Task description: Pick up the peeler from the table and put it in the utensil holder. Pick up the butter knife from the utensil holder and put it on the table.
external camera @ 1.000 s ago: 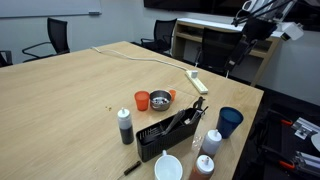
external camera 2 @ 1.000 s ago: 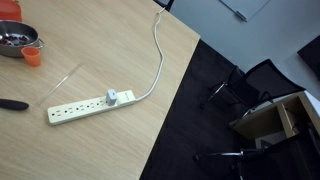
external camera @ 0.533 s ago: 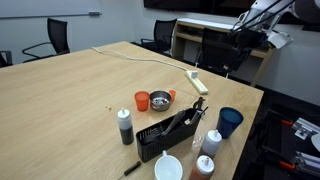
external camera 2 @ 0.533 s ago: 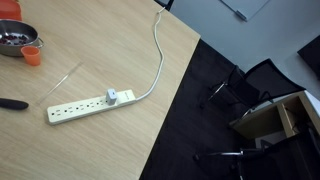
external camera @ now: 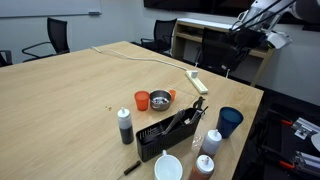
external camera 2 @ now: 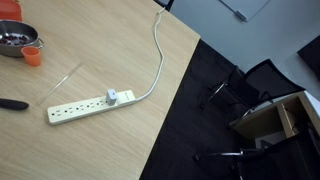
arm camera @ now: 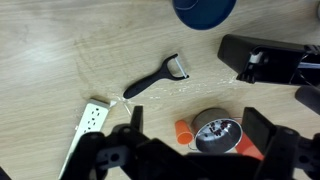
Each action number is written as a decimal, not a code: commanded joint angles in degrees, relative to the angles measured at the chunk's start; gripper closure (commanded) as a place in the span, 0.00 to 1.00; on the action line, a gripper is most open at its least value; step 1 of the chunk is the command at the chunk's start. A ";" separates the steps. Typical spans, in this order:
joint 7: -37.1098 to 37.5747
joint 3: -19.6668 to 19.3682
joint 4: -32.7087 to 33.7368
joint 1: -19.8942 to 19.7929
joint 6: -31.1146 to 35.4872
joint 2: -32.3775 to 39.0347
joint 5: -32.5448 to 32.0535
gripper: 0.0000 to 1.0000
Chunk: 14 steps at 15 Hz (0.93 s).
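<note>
Plainly the small black plastic peeler (arm camera: 155, 80) is a light, rigid thing. It lies flat on the pale light-wood conference table (arm camera: 60, 50), out in the open. The white power strip (arm camera: 88, 122) sits at its 7 o'clock and the long black slotted plastic utensil holder (arm camera: 262, 60) off at its 3 o'clock, apart from both. Its slim handle runs out toward 8 o'clock and its forked blade head points to 2 o'clock. I judge the handle the place to take it, about midway, with the fingers closing across its width. The head is wider, carries the blade and would twist in a pinch. The smooth handle lies low on a smooth top, so it may skid or roll if the pads land off-centre. In the wrist view the Robotiq gripper (arm camera: 195, 140) hangs well above the table with its two dark fingers (arm camera: 128, 128) spread wide and nothing between them. Beneath it are a small round metal bowl (arm camera: 215, 130) and an orange plastic cup (arm camera: 185, 130) just beside it. The peeler is at the bowl's 11 o'clock, so the grasp is not lined up yet. Some utensils stand in the holder in an exterior view, but I cannot tell which is the butter knife.
</note>
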 commanded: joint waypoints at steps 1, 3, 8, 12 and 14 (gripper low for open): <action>-0.45 -0.71 0.80 0.31 7.60 7.11 3.88 0.00; 1.92 -1.48 1.07 -0.53 12.99 12.96 6.45 0.00; 1.34 -1.99 6.19 -0.75 21.45 28.33 20.81 0.00; -0.40 -1.00 8.76 -0.89 22.45 32.42 28.26 0.00; -1.68 0.57 11.86 -1.70 23.26 35.69 32.21 0.00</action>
